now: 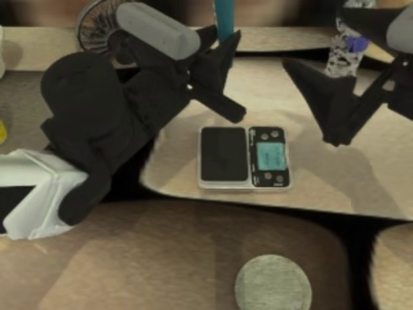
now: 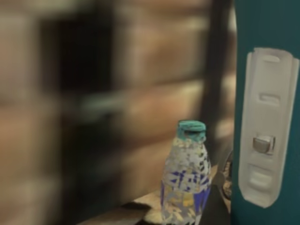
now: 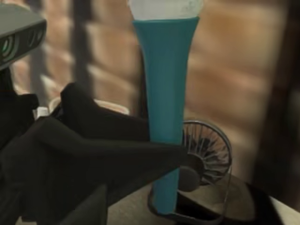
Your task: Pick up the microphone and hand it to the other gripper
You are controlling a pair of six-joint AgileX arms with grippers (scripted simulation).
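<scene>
The microphone [image 1: 225, 18] stands upright off the table, teal handle up and its white head [image 3: 166, 8] at the top. My left gripper [image 1: 232, 64] is shut on the handle low down. One black finger [image 3: 154, 159] crosses in front of the handle and the other lies behind it. The white switch strip [image 2: 265, 136] shows at the right of the left wrist view close up. My right gripper [image 1: 341, 134], the other gripper, hangs open to the right of the microphone, apart from it and facing it, with nothing between its fingers.
A digital scale [image 1: 245, 157] lies mid-table below both grippers. A round grey pad [image 1: 273, 282] sits near the front edge. A black wire fan [image 1: 95, 26] stands at the back left, behind the microphone. A patterned bottle [image 1: 342, 53] stands at the back right.
</scene>
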